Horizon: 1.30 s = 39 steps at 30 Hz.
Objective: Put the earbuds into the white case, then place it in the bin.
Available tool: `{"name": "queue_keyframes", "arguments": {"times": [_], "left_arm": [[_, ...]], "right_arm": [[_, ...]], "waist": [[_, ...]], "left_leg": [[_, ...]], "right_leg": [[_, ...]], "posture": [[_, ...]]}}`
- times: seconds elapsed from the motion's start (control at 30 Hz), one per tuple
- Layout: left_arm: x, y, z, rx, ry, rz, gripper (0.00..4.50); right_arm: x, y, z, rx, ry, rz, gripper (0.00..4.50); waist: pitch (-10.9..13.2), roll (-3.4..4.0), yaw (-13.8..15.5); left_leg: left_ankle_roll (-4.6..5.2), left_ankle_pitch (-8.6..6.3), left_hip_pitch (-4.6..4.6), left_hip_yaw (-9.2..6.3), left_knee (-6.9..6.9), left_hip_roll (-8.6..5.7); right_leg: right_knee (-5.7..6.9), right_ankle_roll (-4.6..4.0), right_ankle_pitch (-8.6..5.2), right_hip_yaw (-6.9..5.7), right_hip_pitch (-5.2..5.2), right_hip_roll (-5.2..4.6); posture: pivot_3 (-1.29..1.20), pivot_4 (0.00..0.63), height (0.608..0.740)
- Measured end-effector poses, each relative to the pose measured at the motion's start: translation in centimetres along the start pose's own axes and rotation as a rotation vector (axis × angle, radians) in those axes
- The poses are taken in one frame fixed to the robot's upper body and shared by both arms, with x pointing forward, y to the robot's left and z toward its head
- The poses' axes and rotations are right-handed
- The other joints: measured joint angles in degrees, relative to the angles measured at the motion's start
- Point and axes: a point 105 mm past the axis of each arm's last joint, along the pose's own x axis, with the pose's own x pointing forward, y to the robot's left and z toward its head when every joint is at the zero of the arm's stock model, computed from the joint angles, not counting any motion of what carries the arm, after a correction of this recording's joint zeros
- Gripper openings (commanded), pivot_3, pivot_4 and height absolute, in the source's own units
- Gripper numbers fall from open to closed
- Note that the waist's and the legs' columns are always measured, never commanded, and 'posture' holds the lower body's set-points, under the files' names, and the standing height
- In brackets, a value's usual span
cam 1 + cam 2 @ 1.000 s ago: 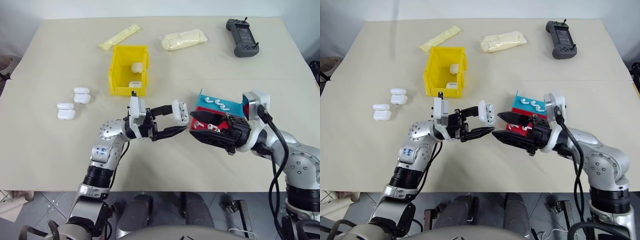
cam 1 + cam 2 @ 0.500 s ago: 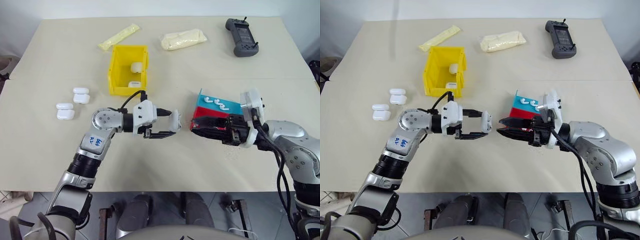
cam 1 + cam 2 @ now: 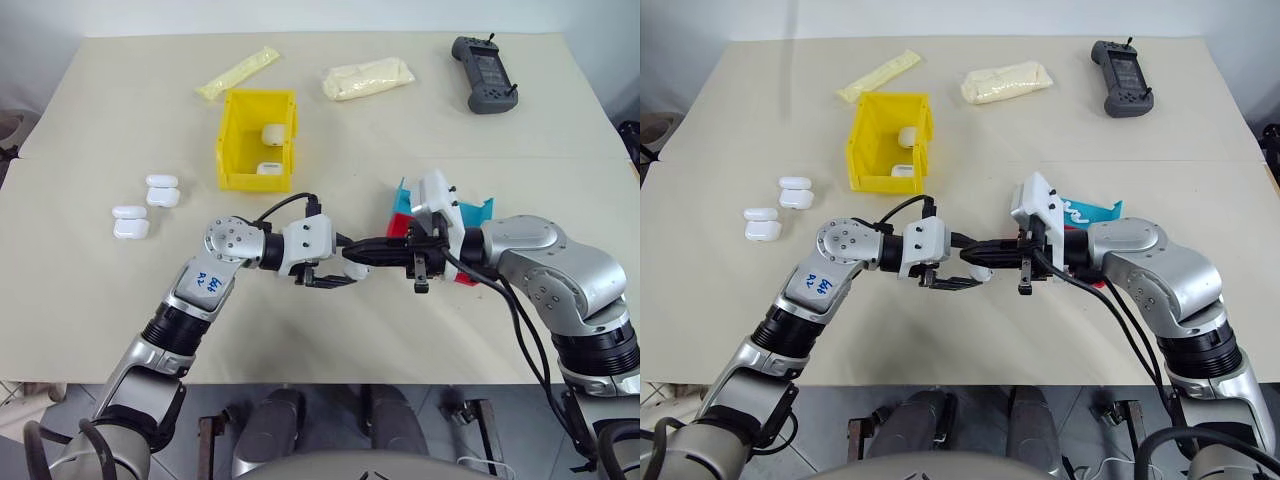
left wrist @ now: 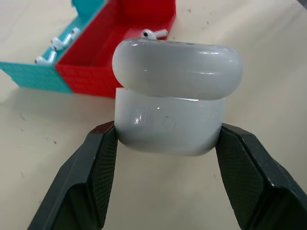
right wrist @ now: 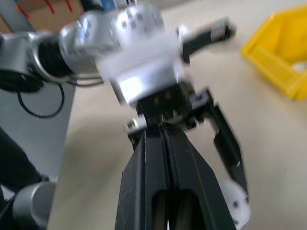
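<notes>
Beige table [image 3: 120,330] holds everything, and the 2 arms meet over its near middle. Left gripper [image 4: 165,143] grips a white case [image 4: 175,96] by its 2 sides between the black fingers [image 4: 96,167], lid uppermost and open. Right gripper [image 3: 350,253] points left at that case, its 2 fingers pressed flat together; whether anything sits between them cannot be told. Its tips reach the case at the left gripper.

Just behind the right gripper sits a low red and blue tray [image 4: 100,52], with 3 earbuds [image 4: 55,43] in the blue part and a few in the red.

Far left of the grippers stands the yellow bin [image 3: 235,150], with 2 white cases inside. Left of it, 2 more white cases [image 3: 163,190], lids open, lie on the table. At the far edge lie a long yellow packet [image 3: 240,72], a pale bag [image 3: 367,78] and a dark controller [image 3: 484,72]
</notes>
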Motion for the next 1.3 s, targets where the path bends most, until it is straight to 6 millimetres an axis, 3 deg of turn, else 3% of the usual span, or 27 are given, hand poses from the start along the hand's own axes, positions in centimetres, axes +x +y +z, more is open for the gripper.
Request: {"name": "queue_keyframes", "arguments": {"times": [0.23, 0.4, 0.6, 0.73, 0.93, 1.03, 1.1, 1.2, 1.3], "left_arm": [[-0.3, 0.1, 0.2, -0.001, -0.003, 0.016, 2.74], [-1.3, 0.7, 0.2, -0.005, -0.021, 0.061, 2.74], [-2.2, 0.2, 0.6, -0.031, -0.089, 0.092, 2.74], [-3.6, 0.1, 0.6, -0.064, -0.162, 0.177, 2.74], [-6.7, 0.6, -1.2, -0.162, -0.21, 0.408, 2.74], [-8.9, 2.1, -1.5, -0.199, -0.245, 0.589, 2.74], [-10.8, 4.3, -0.6, -0.236, -0.335, 0.762, 2.74], [-13.2, 8.1, 1.6, -0.213, -0.399, 0.928, 2.74], [-13.8, 10.8, 2.0, -0.242, -0.421, 1.01, 2.74]], "right_arm": [[-1.0, -0.5, -1.6, 0.017, 0.045, -0.052, 0.03], [-3.4, -1.2, -3.9, 0.064, 0.098, -0.138, 0.03], [-6.2, -1.5, -4.2, 0.085, -0.041, -0.238, 0.03], [-8.4, -1.5, -4.9, 0.09, -0.069, -0.319, 0.93], [-10.5, -1.9, -3.7, -0.087, -0.132, -0.425, 2.88], [-10.9, -2.2, -3.4, -0.167, -0.167, -0.493, 3.88], [-11.2, -2.4, -3.6, -0.191, -0.179, -0.534, 4.47], [-11.4, -2.6, -3.8, -0.205, -0.193, -0.565, 4.47], [-11.5, -2.5, -4.3, -0.202, -0.197, -0.588, 4.47]], "waist": [[0.0, 0.0, 0.01], [0.01, -0.02, 0.09], [0.02, -0.03, 0.06], [0.01, -0.02, 0.07], [0.02, -0.02, 0.04], [0.02, -0.03, 0.23], [0.06, -0.1, 0.56], [0.1, -0.2, 0.8], [0.1, -0.2, 0.67]], "left_leg": [[0.0, 0.0, 0.0, 0.01, -0.01, 0.01], [0.0, 0.0, -0.01, 0.01, 0.01, 0.0], [0.0, 0.0, 0.0, 0.01, -0.02, 0.01], [0.0, 0.0, 0.04, 0.01, -0.01, 0.04], [-0.02, 0.01, 0.12, 0.06, 0.01, 0.05], [-0.02, 0.01, 0.11, 0.05, 0.03, 0.02], [-0.01, 0.02, 0.11, 0.04, 0.09, -0.02], [-0.02, 0.02, 0.13, 0.05, 0.12, -0.04], [-0.02, 0.02, 0.13, 0.07, 0.09, -0.04]], "right_leg": [[0.01, 0.0, 0.0, 0.0, -0.01, 0.0], [0.0, 0.0, 0.0, -0.01, 0.0, 0.0], [0.01, 0.0, 0.0, 0.01, 0.0, 0.0], [0.02, 0.0, 0.0, 0.01, 0.02, 0.01], [-0.03, 0.0, 0.0, 0.06, 0.04, 0.03], [-0.01, 0.0, 0.0, 0.07, 0.04, 0.01], [0.0, 0.0, 0.0, 0.06, 0.05, -0.02], [0.06, 0.0, 0.0, 0.06, 0.06, -0.01], [0.15, 0.01, 0.0, 0.06, 0.06, 0.01]], "posture": [[0.0, 0.15, 0.74], [0.0, 0.15, 0.74], [0.0, 0.15, 0.74], [0.0, 0.15, 0.74], [0.0, 0.15, 0.74], [0.0, 0.15, 0.74], [0.0, 0.15, 0.74], [0.0, 0.15, 0.74], [0.0, 0.15, 0.74]]}}
